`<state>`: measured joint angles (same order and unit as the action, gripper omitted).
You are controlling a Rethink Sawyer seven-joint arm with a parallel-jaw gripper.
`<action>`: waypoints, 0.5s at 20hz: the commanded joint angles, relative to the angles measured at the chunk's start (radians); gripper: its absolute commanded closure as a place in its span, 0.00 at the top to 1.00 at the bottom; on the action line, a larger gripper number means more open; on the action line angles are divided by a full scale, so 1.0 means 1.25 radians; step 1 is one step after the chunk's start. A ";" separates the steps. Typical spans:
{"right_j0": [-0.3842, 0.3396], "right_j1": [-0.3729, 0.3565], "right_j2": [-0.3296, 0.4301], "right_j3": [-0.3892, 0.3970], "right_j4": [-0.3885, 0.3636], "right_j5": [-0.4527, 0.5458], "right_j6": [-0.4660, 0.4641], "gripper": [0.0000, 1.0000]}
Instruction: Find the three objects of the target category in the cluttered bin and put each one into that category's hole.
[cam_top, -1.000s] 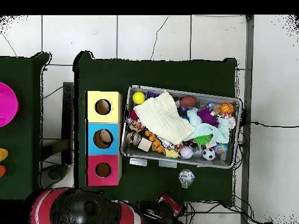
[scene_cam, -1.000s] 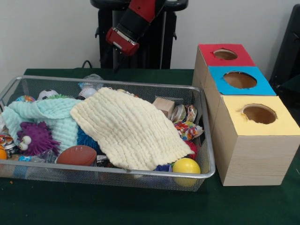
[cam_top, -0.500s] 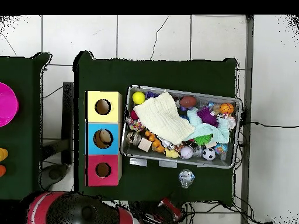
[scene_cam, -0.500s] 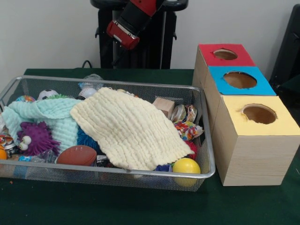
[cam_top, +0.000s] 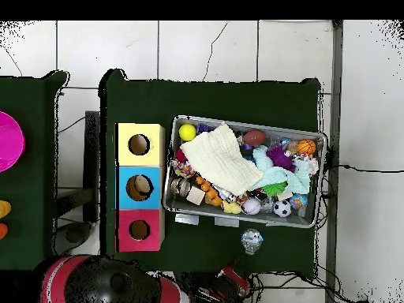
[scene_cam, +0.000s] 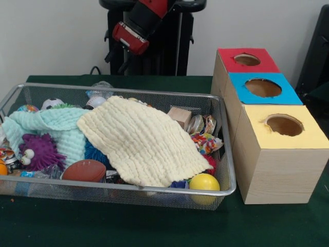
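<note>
A wire bin [scene_cam: 226,154] [cam_top: 319,185] on the green table is full of toys. A cream cloth [scene_cam: 139,141] [cam_top: 219,158] covers its middle, beside a mint cloth [scene_cam: 51,128]. Around them lie a purple spiky toy [scene_cam: 38,152], a brown football [scene_cam: 85,170], a yellow ball [scene_cam: 204,182] [cam_top: 187,132], a wooden block [scene_cam: 180,116] and a soccer ball [scene_cam: 51,103]. Three boxes stand alongside, with a red-topped hole [scene_cam: 247,59], a blue-topped hole [scene_cam: 263,87] and a yellow-topped hole [scene_cam: 284,125]. My gripper [scene_cam: 121,57] [cam_top: 229,280] hangs high behind the bin's far side, dark against the pedestal.
A clear ball [cam_top: 252,240] [scene_cam: 100,85] lies on the table outside the bin, on the robot's side. Something pale sits inside the blue-topped hole [cam_top: 139,186]. A second table with a pink dish [cam_top: 8,142] stands at the overhead view's left edge.
The arm has drawn upward and a little to the left in the front view, away from the bin. Nothing in the bin has moved.
</note>
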<state>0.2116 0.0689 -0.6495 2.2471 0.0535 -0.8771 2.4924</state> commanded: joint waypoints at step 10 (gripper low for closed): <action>-0.107 0.098 0.013 -0.224 -0.202 -0.128 -0.019 1.00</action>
<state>0.1166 0.1177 -0.7021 2.1424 -0.1404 -1.0638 2.4924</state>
